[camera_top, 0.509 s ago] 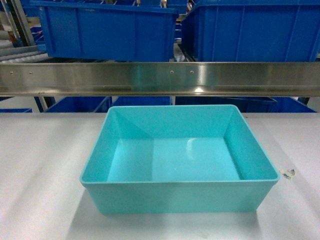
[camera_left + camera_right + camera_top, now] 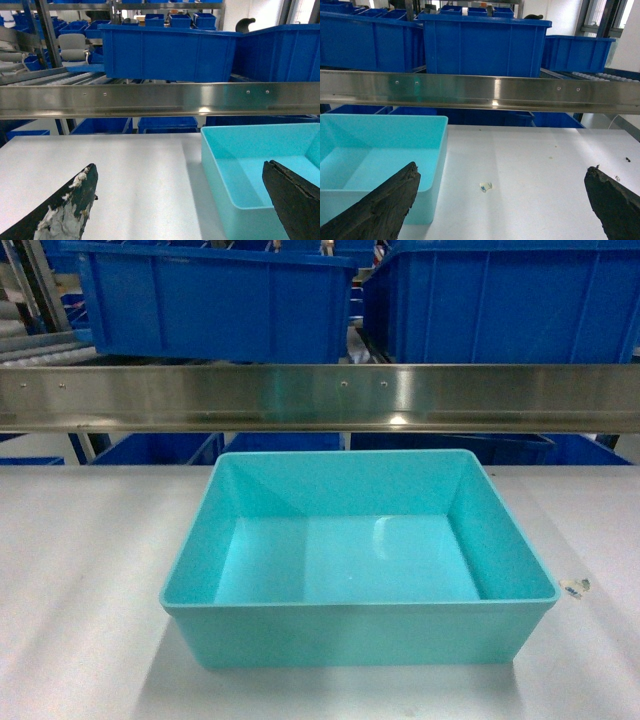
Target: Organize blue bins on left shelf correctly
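A: Has anything been shifted in the last half second?

B: Nothing; the turquoise bin (image 2: 358,558) is left on the tabletop (image 2: 80,570), near the steel shelf (image 2: 320,395).

A: And the grippers?

B: Left gripper (image 2: 180,200) and right gripper (image 2: 502,205) are spread apart, nothing held. No lift has been started.

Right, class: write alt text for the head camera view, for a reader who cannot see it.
An empty turquoise bin sits upright on a grey-white tabletop, centred in the frame. Behind it runs a stainless-steel shelf beam, with dark blue bins above and below it. A small scrap lies on the table to the bin's right; no arms are visible.
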`<state>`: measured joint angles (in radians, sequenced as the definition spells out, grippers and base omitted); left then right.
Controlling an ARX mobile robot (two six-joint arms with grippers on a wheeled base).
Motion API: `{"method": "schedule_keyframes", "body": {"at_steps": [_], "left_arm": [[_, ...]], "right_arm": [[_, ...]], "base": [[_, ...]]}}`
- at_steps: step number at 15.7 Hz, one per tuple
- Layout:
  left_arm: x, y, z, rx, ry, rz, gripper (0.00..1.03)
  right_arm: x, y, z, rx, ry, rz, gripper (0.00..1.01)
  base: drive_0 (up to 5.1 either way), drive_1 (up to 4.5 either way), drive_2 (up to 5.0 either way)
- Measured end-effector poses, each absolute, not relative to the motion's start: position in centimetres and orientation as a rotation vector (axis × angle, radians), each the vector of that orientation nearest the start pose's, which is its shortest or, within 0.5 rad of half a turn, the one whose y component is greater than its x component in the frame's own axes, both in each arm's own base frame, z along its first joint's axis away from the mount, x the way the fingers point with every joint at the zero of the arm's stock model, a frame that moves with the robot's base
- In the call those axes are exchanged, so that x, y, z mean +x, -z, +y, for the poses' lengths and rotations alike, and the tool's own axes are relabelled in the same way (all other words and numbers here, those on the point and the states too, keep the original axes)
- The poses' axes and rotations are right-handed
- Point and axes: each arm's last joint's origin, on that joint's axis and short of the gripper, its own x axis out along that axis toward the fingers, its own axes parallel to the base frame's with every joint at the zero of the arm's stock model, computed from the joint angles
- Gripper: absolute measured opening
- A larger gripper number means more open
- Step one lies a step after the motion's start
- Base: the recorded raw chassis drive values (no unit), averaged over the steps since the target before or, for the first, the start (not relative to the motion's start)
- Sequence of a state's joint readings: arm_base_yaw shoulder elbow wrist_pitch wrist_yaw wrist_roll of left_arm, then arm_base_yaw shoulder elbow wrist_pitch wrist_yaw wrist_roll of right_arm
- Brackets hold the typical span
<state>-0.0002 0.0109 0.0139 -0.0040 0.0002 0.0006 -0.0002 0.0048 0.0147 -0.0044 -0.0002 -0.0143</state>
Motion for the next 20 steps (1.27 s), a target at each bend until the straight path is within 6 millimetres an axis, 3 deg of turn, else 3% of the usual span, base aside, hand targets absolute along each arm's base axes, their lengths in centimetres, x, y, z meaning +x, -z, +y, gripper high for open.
{"method": "schedule_keyframes", "body": {"at_steps": [2, 5, 7, 11, 14, 15, 20], "left_arm": [[10.4, -17.4, -0.1, -0.023, 0.040, -0.031, 0.98], [13.0, -17.7, -0.7, -0.071, 0.092, 0.091, 0.98], [14.6, -17.6, -1.3, -0.075, 0.120, 0.157, 0.98], [15.6, -17.2, -1.8, -0.085, 0.141, 0.212, 0.98], [18.4, -16.8, -3.2, -0.103, 0.188, 0.371, 0.98], [19.4, -17.0, -3.6, -0.078, 0.139, 0.383, 0.98], [19.5, -17.0, -3.6, -0.074, 0.132, 0.382, 0.98]], "right_arm": [[10.2, -17.5, 0.5, -0.006, -0.003, -0.053, 0.98], [12.4, -17.2, 2.6, -0.032, -0.047, 0.076, 0.98], [14.4, -18.4, 3.3, -0.037, -0.065, 0.083, 0.98], [16.0, -18.9, 3.8, -0.043, -0.079, 0.104, 0.98], [20.2, -19.5, 4.5, -0.022, -0.119, 0.171, 0.98], [21.3, -19.4, 4.7, 0.081, -0.225, 0.259, 0.98], [21.3, -19.6, 4.8, 0.135, -0.233, 0.258, 0.98]], "base": [[0.0, 0.00, 0.0], [0.0, 0.00, 0.0], [0.0, 0.00, 0.0], [0.0, 0.00, 0.0], [0.0, 0.00, 0.0], [0.0, 0.00, 0.0], [0.0, 0.00, 0.0]]}}
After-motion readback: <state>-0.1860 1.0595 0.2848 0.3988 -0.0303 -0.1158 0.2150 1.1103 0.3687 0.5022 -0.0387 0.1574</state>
